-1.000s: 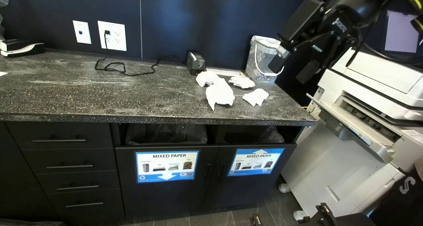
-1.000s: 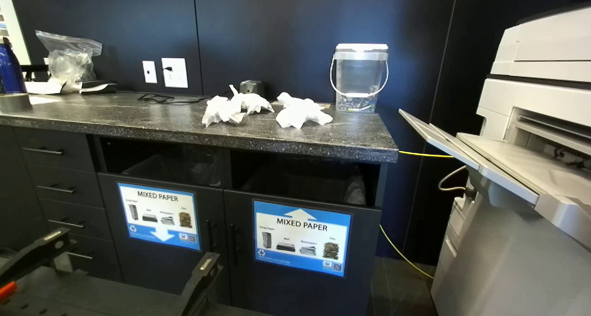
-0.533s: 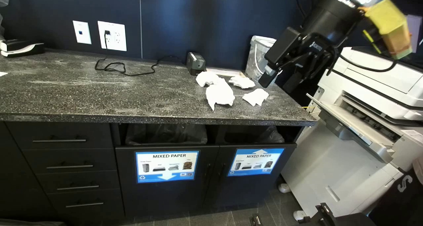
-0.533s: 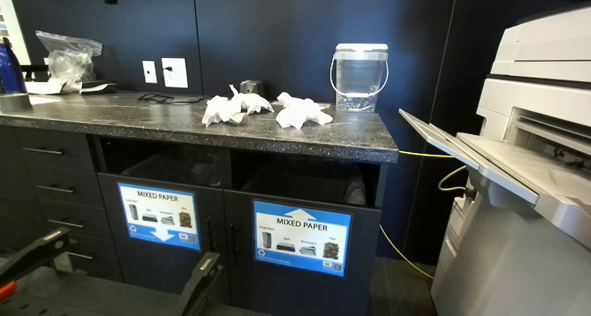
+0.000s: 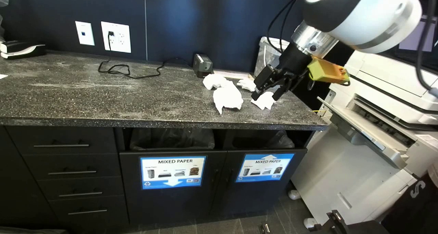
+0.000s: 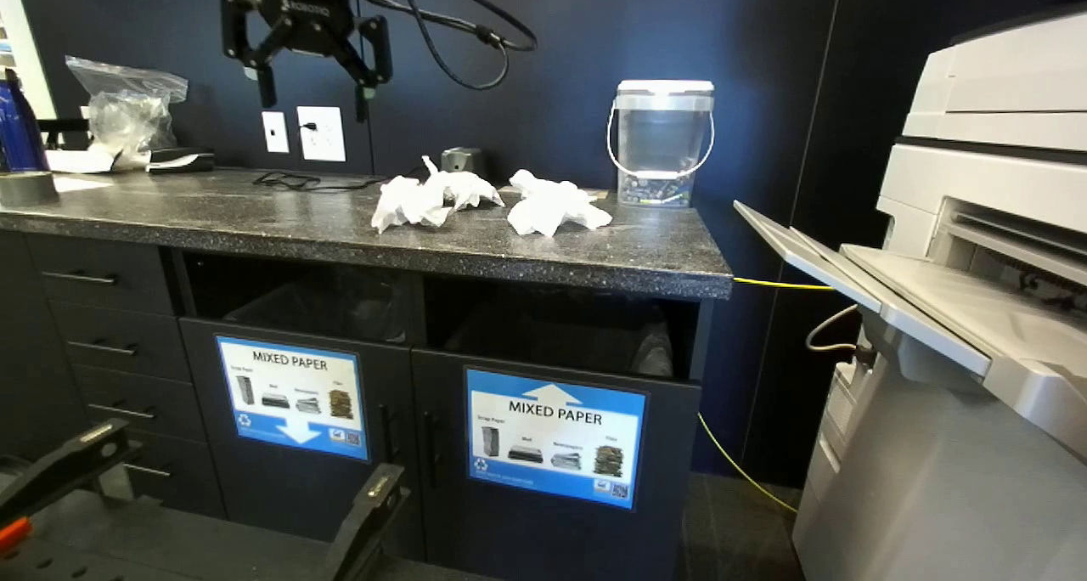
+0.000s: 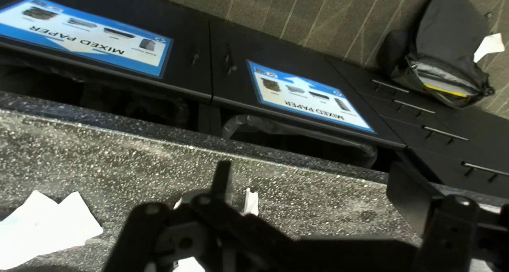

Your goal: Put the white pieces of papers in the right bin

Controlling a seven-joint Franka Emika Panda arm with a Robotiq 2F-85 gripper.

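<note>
Four white pieces of paper (image 6: 556, 209) lie on the dark, speckled table (image 5: 154, 100). They look soft and scrunched up, with pointy corners and wavy edges. In an exterior view, the biggest piece (image 5: 228, 96) has a sharp tip poking out at 7 o'clock. A second piece (image 5: 213, 80) is between 10 and 11 o'clock from it, and they seem to touch. A small piece (image 5: 245, 84) is at 2 o'clock, just beside it, and another piece (image 5: 264, 102) is at 3 o'clock, with its top partly behind the jaws. In an exterior view you can see folds, and one thin corner (image 6: 430, 167) sticks up. The jaws are spread wide in the air, apart from the paper, at 10 o'clock from that corner. In the wrist view, one bright piece (image 7: 43, 232) is at 8 o'clock from the middle, and the jaws hide part of some white bits (image 7: 251, 203). The right bin (image 5: 253, 198) is under the table, at 5 o'clock from the biggest piece. It has a dark front and a blue and white sign (image 6: 556, 438) that says MIXED PAPER, with an arrow pointing to 12 o'clock.
</note>
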